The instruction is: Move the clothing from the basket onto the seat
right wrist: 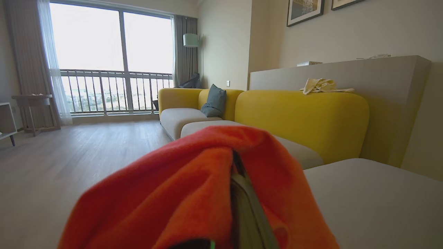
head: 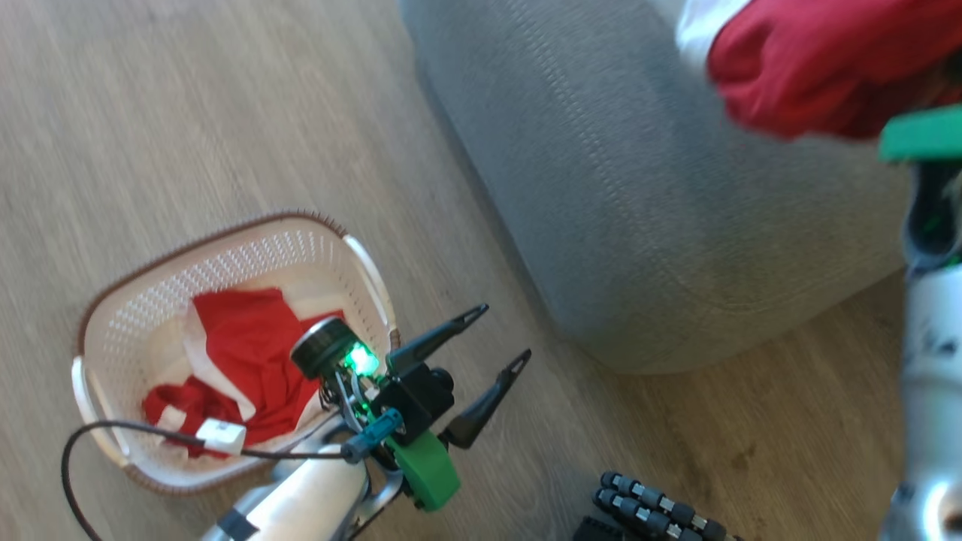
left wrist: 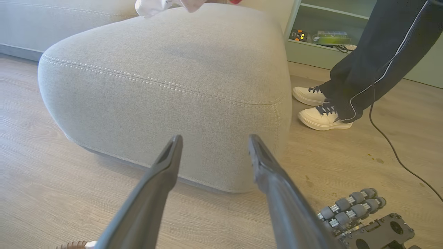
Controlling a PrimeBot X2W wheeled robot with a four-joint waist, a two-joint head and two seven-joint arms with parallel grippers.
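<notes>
The cream basket [head: 120, 330] stands on the floor at the lower left with red clothing [head: 248, 353] lying in it. My left gripper [head: 503, 330] hangs open and empty just right of the basket, pointing at the grey seat [head: 639, 188]; in the left wrist view its fingers [left wrist: 166, 166] spread wide before the seat's [left wrist: 173, 76] front. My right gripper [right wrist: 237, 162] is shut on a red garment [right wrist: 193, 193] that drapes over its fingers, above the seat [right wrist: 373, 200]. In the head view that garment [head: 812, 60] hangs over the seat's far right.
A person's legs and white shoes [left wrist: 322, 117] stand right of the seat, with a black cable [left wrist: 391, 145] on the floor. My base's rollers [head: 654, 511] sit near the seat's corner. Yellow sofa backs [right wrist: 301, 117] rise behind the seat. Wood floor surrounds the basket.
</notes>
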